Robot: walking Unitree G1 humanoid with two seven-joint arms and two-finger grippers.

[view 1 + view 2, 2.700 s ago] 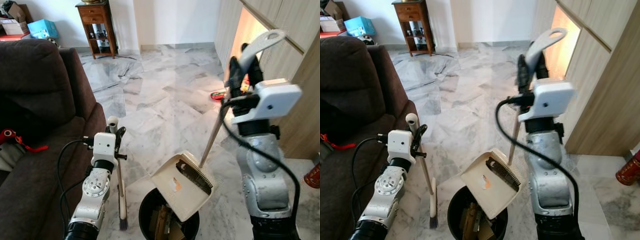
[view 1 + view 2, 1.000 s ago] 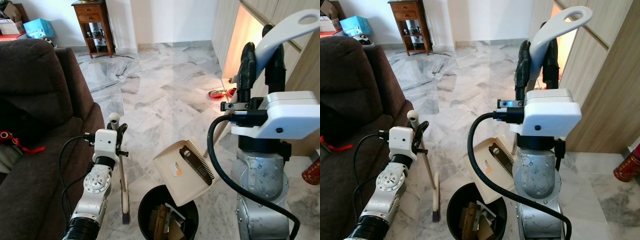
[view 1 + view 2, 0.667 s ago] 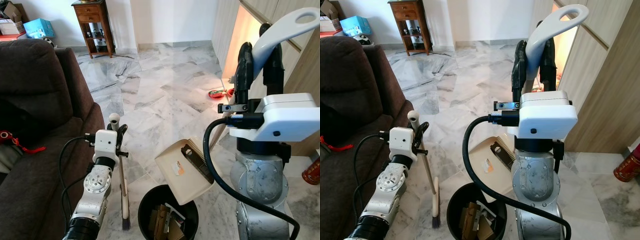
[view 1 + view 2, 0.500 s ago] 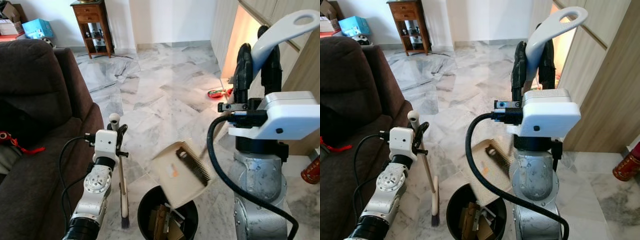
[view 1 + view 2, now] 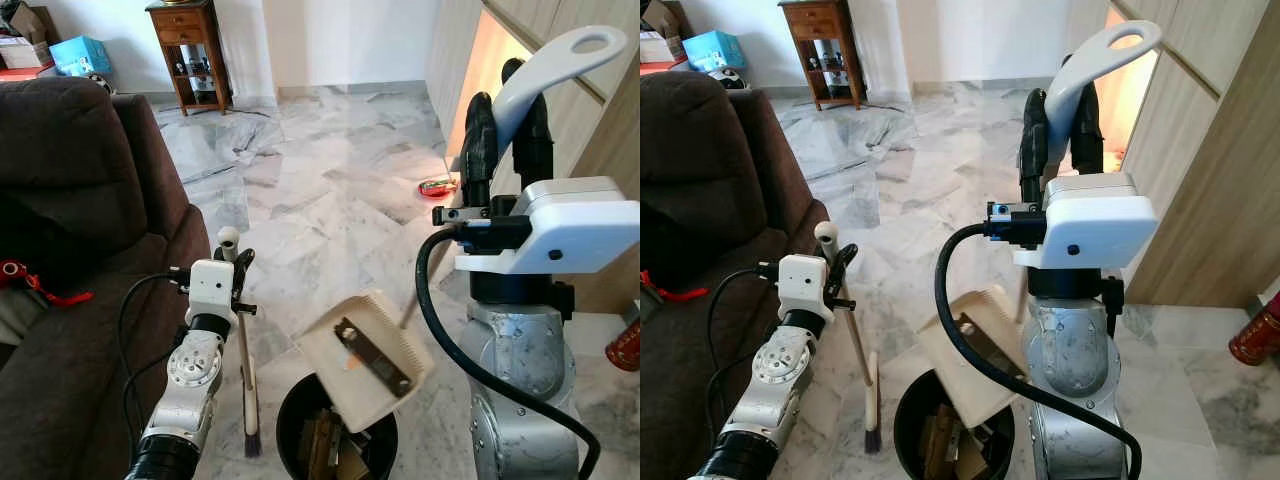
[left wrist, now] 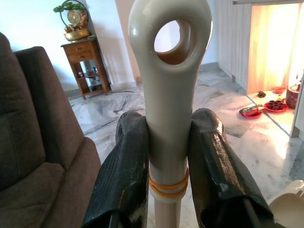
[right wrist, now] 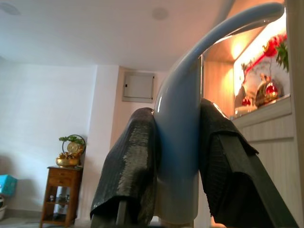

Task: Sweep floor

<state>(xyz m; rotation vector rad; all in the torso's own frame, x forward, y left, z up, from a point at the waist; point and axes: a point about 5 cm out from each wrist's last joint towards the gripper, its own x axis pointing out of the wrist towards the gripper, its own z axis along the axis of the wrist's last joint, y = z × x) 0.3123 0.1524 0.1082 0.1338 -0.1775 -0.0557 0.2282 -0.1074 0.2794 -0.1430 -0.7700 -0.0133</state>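
Over the black bin (image 5: 335, 440) on the marble floor (image 5: 320, 190), the dustpan (image 5: 365, 345) hangs tilted with its mouth down toward the rubbish, apparently to tip the sweepings in; the right gripper (image 5: 505, 135) has its jaws closed tight on the pan's long handle (image 5: 555, 65), raised high, likely so the pan clears the bin rim. Beside the brown sofa (image 5: 80, 200), the left gripper (image 5: 232, 265) has its jaws clamped on the broom (image 5: 247, 390) just below its holed handle top, keeping it upright, bristles on the floor next to the bin, presumably parked until emptying is done.
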